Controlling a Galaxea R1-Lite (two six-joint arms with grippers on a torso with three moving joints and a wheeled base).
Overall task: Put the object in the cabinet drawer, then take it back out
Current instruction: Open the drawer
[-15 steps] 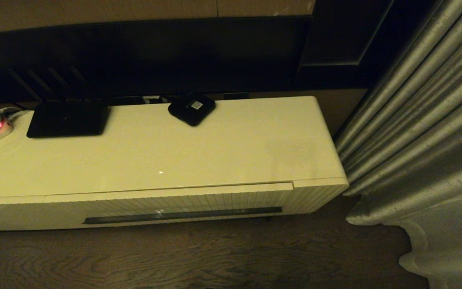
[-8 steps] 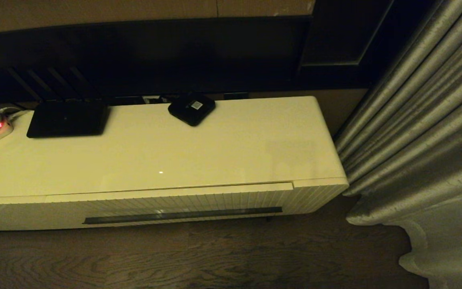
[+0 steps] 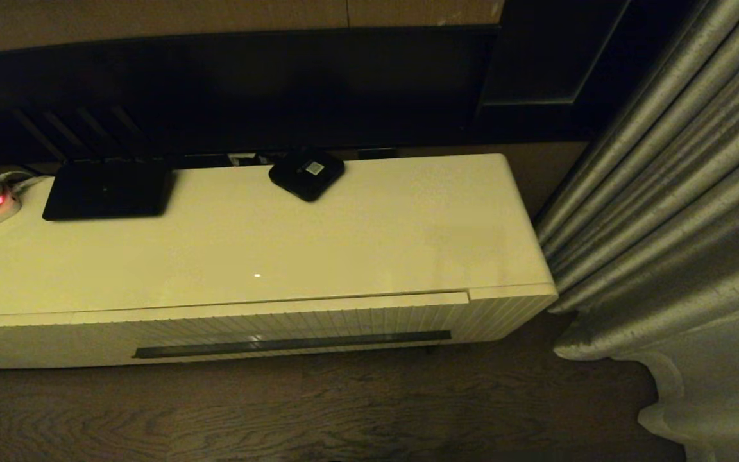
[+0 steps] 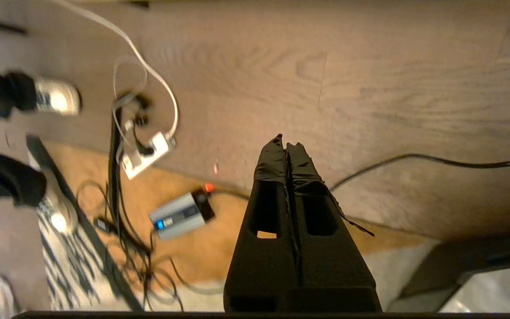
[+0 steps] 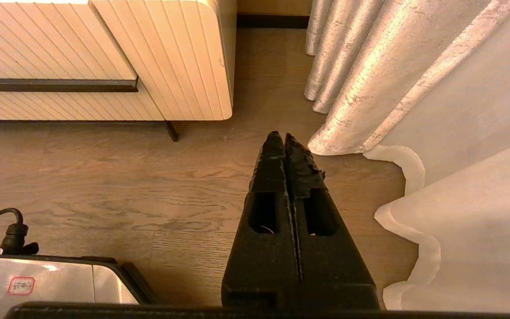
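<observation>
The cabinet drawer (image 3: 280, 327) is sitting closed under the cream top, and the umbrella is showing in no view, so its place cannot be told. The left gripper (image 4: 285, 144) is hanging over the wood floor (image 4: 392, 88) with fingers pressed together, empty; the right gripper (image 5: 283, 141) is likewise closed, parked near the curtain (image 5: 370, 88). Judging by the task, the umbrella's loose fabric will likely be yielding and slipping, so the stiff handle is offering the surer hold.

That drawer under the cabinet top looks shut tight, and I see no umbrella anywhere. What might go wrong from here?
1. The drawer is closed and offers only a thin handle slot; shut fingers could slip off it.
2. The left gripper hangs over loose cables and a power strip, which could snag the arm.
3. The curtain hangs close beside the right gripper and might catch.
</observation>
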